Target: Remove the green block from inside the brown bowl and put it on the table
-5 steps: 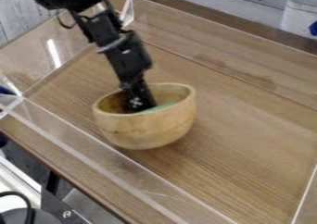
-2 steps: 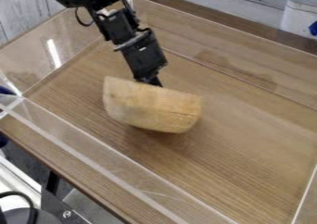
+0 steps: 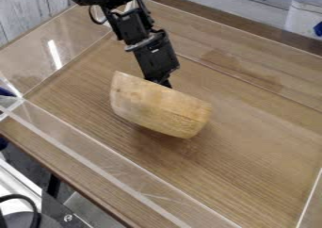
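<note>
The bowl [image 3: 160, 107] at the middle of the frame looks like light wood, pale tan with a faint grain, its outer side smooth and softly matt. The tabletop [image 3: 239, 156] around it looks like brown wood with fine streaks of grain and a low satin sheen. Clear plastic, glossy, forms the low wall [image 3: 94, 160] across the lower left. The arm [image 3: 130, 26] at the upper left looks black and mostly matt, with small shinier patches.

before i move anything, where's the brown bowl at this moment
In the camera view the brown bowl is tipped on its side, at the centre, directly below the black arm and above the table.
</note>
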`<action>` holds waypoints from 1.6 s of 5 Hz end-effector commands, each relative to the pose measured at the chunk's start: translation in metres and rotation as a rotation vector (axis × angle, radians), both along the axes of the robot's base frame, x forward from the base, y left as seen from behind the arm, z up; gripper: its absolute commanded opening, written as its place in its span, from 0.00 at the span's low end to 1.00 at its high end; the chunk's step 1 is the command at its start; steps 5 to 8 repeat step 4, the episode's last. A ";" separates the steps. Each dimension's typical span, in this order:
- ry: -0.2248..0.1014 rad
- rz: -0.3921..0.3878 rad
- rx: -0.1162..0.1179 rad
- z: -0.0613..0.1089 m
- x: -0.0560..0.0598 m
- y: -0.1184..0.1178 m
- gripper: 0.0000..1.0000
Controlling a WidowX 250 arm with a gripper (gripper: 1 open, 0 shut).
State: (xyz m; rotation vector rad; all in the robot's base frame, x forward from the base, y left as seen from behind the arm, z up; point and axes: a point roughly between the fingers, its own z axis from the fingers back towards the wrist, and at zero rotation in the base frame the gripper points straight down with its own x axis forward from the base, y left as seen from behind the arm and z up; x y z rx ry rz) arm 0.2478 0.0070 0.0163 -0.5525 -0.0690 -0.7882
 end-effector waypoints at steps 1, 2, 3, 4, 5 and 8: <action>0.035 -0.080 0.014 -0.012 -0.015 -0.016 0.00; 0.069 -0.056 0.025 -0.010 -0.015 -0.015 0.00; 0.103 -0.023 0.037 -0.007 -0.016 -0.012 0.00; 0.137 0.016 0.047 -0.005 -0.016 -0.007 0.00; 0.137 0.016 0.047 -0.005 -0.016 -0.007 0.00; 0.137 0.016 0.047 -0.005 -0.016 -0.007 0.00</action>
